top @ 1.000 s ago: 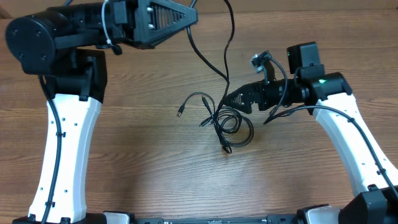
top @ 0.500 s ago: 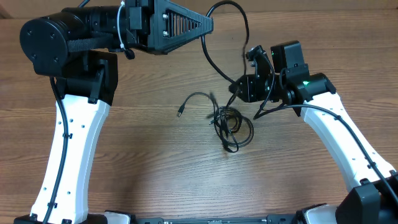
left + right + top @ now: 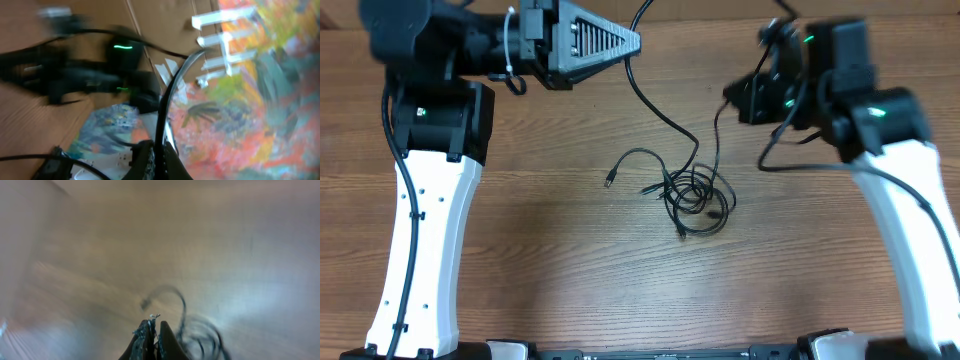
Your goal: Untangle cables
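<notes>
At the centre of the brown wood-grain table (image 3: pixel 540 260), the thin black flexible cables (image 3: pixel 697 196) lie in a loose tangle of overlapping loops. One small plug end lies apart to the left. Left gripper (image 3: pixel 636 40): raised over the far side of the table, jaws closed on one strand that curves down to the tangle. Right gripper (image 3: pixel 730 101): raised beyond the tangle's right side, jaws closed, with a second strand running from its tips down into the loops. Both wrist views are blurred.
</notes>
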